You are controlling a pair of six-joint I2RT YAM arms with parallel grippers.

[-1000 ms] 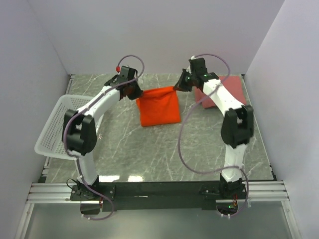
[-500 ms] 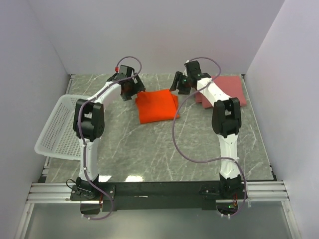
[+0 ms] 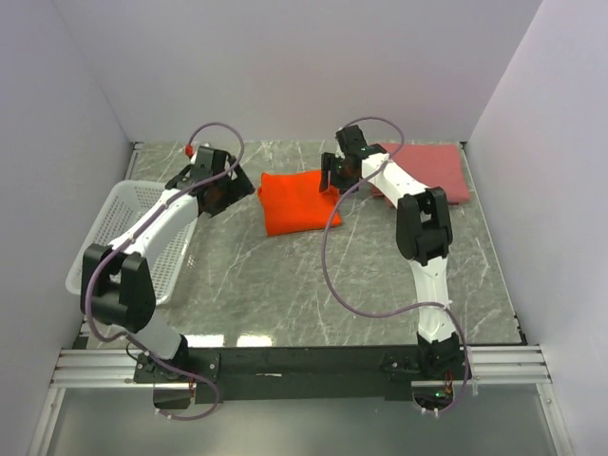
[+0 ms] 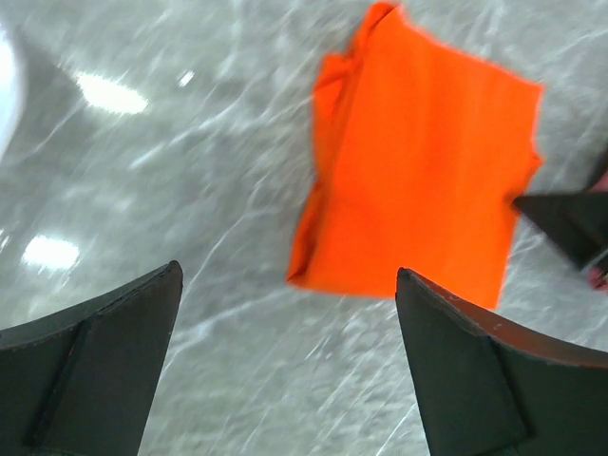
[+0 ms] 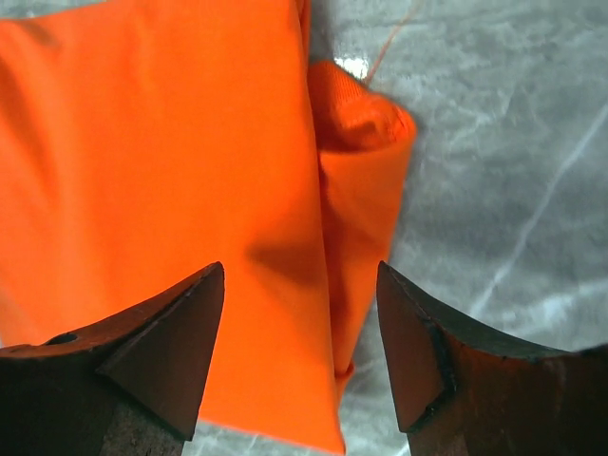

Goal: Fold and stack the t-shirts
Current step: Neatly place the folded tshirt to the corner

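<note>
The orange t-shirt (image 3: 297, 201) lies folded into a rough square on the marble table, at the back middle. It fills the upper part of the left wrist view (image 4: 427, 171) and most of the right wrist view (image 5: 171, 190). The pink t-shirt (image 3: 439, 173) lies folded flat at the back right, partly behind the right arm. My left gripper (image 3: 224, 192) hangs open just left of the orange shirt, holding nothing (image 4: 285, 285). Above the orange shirt's right edge my right gripper (image 3: 332, 174) is open too, its jaws apart over the cloth (image 5: 300, 285).
A white mesh basket (image 3: 106, 237) sits at the table's left edge, under the left arm. Grey walls close in the back and both sides. Purple cables loop from both arms over the table.
Both grippers have opened and let go of the orange shirt's back corners. The shirt has settled flat. The left arm has drawn back to the left, and the right gripper has lowered toward the shirt.
</note>
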